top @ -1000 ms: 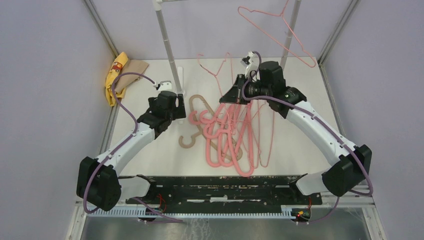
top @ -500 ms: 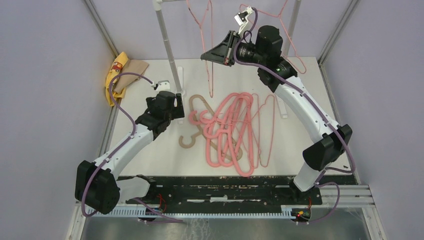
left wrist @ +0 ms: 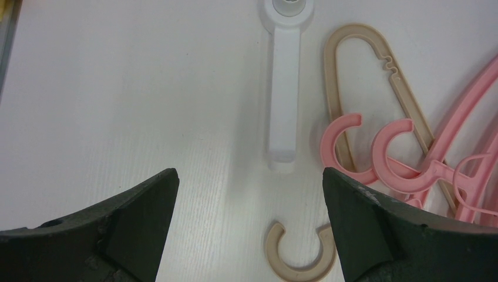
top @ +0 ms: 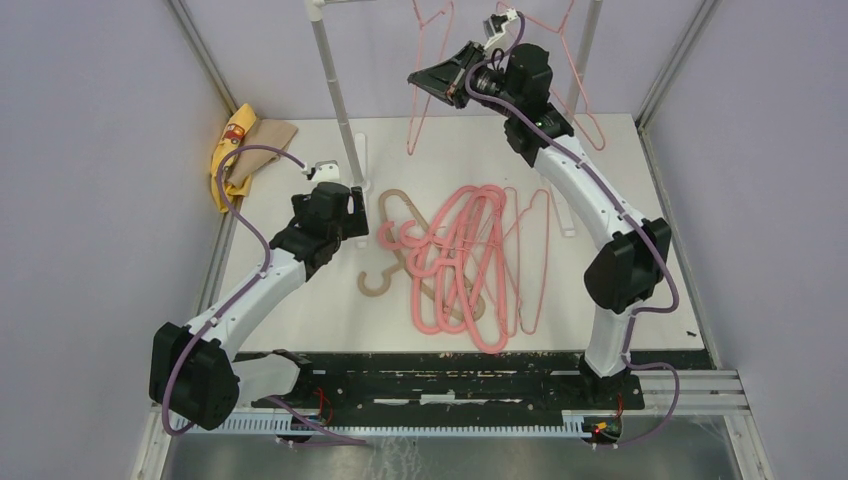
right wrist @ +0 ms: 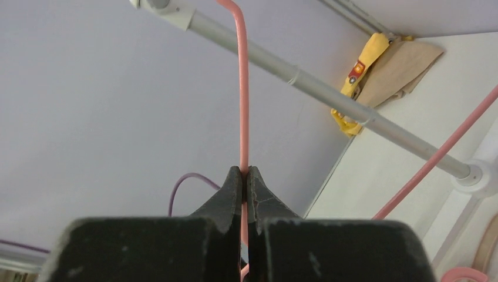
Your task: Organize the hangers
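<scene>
My right gripper (top: 414,78) is raised high by the white rack and is shut on a thin pink wire hanger (top: 412,140), which dangles below it. In the right wrist view the jaws (right wrist: 244,171) pinch that wire (right wrist: 240,88) just under the rack's bar (right wrist: 329,97). Another pink wire hanger (top: 578,75) hangs at the rack's right end. A pile of pink hangers (top: 460,260) lies mid-table, with a tan hanger (top: 375,283) under its left side. My left gripper (top: 352,222) hovers open beside the pile, its fingers near the rack's white foot.
The rack's white poles (top: 335,90) rise from the back of the table, with a white foot (left wrist: 283,88) on the tabletop. A yellow-and-tan cloth (top: 232,150) lies at the back left corner. Purple walls enclose the table.
My right arm has risen and swung left, lifting the wire hanger from just above the pile up to the rack's bar. The left arm has stayed put.
</scene>
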You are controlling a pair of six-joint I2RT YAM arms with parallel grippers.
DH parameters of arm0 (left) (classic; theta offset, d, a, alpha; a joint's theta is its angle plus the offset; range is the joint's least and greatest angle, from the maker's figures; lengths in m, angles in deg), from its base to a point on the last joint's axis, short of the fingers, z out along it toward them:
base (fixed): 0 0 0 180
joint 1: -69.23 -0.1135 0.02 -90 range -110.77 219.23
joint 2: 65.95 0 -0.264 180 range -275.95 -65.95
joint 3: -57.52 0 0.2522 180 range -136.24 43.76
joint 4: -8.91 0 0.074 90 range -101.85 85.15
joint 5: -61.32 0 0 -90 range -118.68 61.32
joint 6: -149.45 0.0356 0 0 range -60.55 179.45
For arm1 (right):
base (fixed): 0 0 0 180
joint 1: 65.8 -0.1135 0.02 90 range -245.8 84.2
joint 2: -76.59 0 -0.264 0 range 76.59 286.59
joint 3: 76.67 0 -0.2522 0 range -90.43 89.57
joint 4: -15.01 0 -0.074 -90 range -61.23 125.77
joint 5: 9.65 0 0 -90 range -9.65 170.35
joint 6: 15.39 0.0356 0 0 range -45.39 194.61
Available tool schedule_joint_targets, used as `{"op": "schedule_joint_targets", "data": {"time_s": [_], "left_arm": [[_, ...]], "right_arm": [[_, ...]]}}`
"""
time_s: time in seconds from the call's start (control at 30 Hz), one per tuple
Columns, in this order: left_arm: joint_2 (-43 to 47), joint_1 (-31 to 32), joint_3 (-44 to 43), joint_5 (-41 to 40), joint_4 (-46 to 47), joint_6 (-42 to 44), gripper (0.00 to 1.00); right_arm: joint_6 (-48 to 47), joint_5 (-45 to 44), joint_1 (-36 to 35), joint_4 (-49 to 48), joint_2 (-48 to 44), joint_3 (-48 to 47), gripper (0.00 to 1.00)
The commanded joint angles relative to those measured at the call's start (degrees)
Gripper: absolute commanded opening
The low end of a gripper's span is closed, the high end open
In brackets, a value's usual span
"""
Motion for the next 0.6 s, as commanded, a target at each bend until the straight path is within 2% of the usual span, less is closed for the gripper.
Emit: {"op": "schedule_joint_targets", "data": {"time_s": [0.0,0.27,0.43,0.57], "left_arm": [[1.5,0.2,-2.3,-0.8,0.8,-0.9,0.99],[1.2,0.2,-1.7,-0.4,0.8,-0.9,0.99],[1.0,0.2,-1.6,-0.1,0.8,-1.1,0.99],[0.8,0.3,-1.6,0.1,0.8,-1.2,0.99]], "right_arm": [[4.0,-3.8,2.0,-9.1,-1.2,0.8,0.01],[4.1,-5.8,3.7,-7.1,-3.9,8.5,0.02],[3.5,-6.3,4.4,-6.5,-6.3,14.3,0.18],[-1.8,-7.8,4.3,-1.5,-10.2,16.2,0.45]]}}
